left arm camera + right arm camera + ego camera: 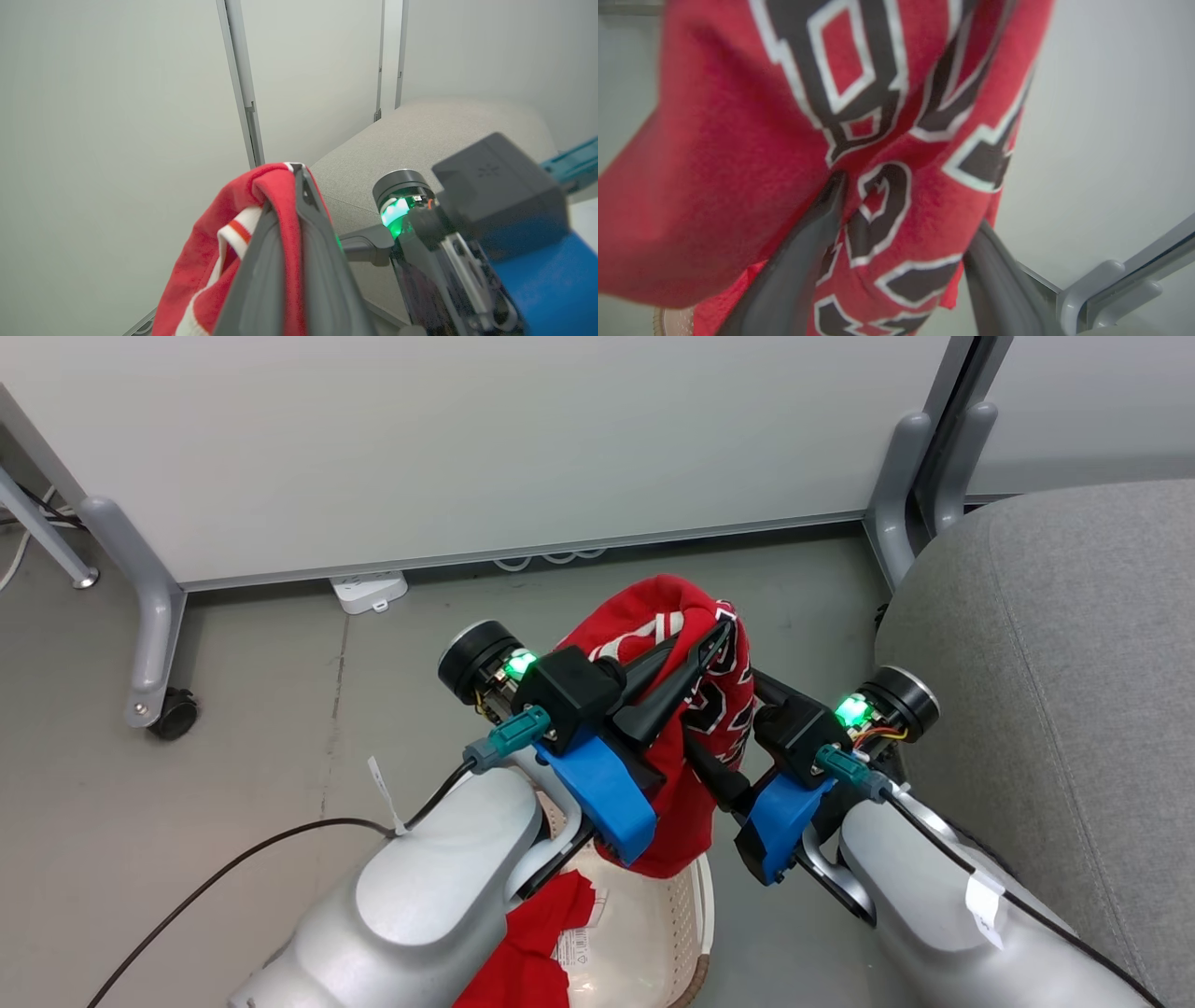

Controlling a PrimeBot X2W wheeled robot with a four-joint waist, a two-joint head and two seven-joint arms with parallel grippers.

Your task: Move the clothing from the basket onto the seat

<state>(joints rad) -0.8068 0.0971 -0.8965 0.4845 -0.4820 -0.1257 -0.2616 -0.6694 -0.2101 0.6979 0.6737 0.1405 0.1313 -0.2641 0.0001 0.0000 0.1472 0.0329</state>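
Note:
My left gripper (714, 639) is shut on the red jersey (695, 709), which has black-and-white lettering, and holds it up above the basket (686, 915). In the left wrist view the fingertips (296, 170) pinch a red fold with white trim (233, 228). My right gripper (733, 737) reaches into the hanging jersey from the right. Its fingers (798, 261) stand apart, open, with the lettered cloth (878, 140) draped between and in front of them. The plain red garment (532, 943) lies in the cream basket under my left forearm. The grey seat (1055, 663) is close on the right.
White partition panels (467, 439) on grey legs with a caster (173, 714) stand behind. A white power strip (369, 590) lies on the grey floor by the panel's foot. A black cable (233, 859) runs from my left gripper above the floor at the left.

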